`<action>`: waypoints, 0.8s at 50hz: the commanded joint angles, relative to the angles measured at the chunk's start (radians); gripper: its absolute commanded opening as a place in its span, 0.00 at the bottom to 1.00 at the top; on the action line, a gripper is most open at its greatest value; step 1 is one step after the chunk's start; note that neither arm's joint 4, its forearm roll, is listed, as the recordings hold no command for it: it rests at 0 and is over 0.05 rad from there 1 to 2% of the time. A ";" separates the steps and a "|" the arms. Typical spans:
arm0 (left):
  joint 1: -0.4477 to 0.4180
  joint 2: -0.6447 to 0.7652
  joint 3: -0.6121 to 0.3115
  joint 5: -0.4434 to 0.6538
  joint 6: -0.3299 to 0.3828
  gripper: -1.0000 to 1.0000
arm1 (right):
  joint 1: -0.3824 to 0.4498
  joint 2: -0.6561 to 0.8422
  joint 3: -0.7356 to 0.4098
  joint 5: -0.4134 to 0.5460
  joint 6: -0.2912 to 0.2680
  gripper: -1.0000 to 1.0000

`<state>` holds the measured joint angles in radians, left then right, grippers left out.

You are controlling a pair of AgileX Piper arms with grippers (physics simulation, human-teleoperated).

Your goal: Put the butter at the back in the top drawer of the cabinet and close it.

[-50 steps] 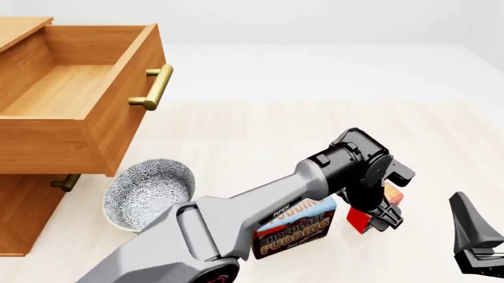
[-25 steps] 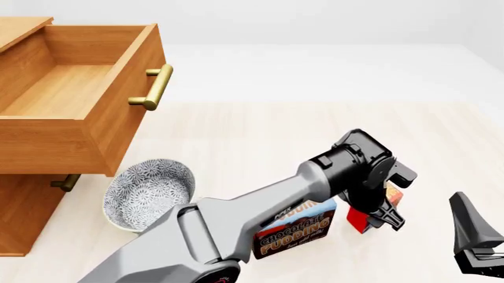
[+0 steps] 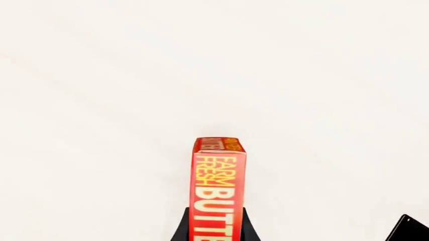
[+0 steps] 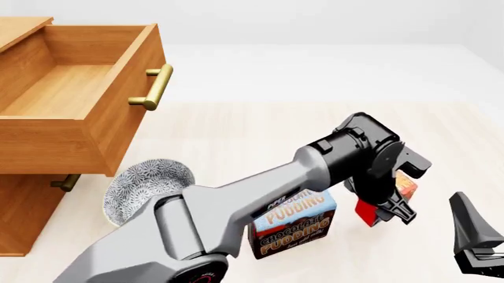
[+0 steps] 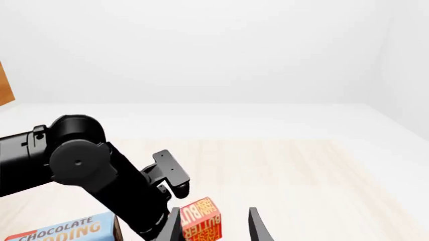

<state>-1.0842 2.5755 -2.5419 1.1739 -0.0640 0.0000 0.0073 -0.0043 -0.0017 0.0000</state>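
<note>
Your left gripper (image 4: 391,207) has its jaws clamped on the butter (image 4: 403,187), held to the right of the pudding box (image 4: 293,226) standing on the surface (image 4: 260,135). The top drawer (image 4: 75,94) of the cabinet (image 4: 23,218) stands pulled out, its floor bare. The patterned bowl (image 4: 146,183) holds nothing. Your right gripper (image 5: 214,223) waits with jaws apart.

My left gripper (image 4: 388,210) is clamped on the butter (image 4: 372,207), just right of the chocolate pudding box (image 4: 293,224). My left arm (image 4: 252,197) crosses over the patterned bowl (image 4: 141,183). The top drawer (image 4: 75,88) of the cabinet (image 4: 23,218) stands pulled out. My right gripper (image 4: 475,239) sits at the right edge.
</note>
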 commanded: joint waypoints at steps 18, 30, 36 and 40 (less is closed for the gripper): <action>0.019 -0.279 0.202 -0.067 0.079 0.00 | 0.000 0.000 0.000 0.000 0.000 1.00; 0.041 -0.399 0.324 -0.103 0.104 0.00 | 0.000 0.000 0.000 0.000 0.000 1.00; -0.026 -0.346 0.182 0.026 -0.007 0.00 | 0.000 0.000 0.000 0.000 0.000 1.00; -0.006 -0.403 0.244 0.006 0.009 0.00 | 0.000 0.000 0.000 0.000 0.000 1.00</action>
<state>-1.0821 2.2463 -2.3085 1.1516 -0.0405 0.0000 0.0073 -0.0043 -0.0017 0.0000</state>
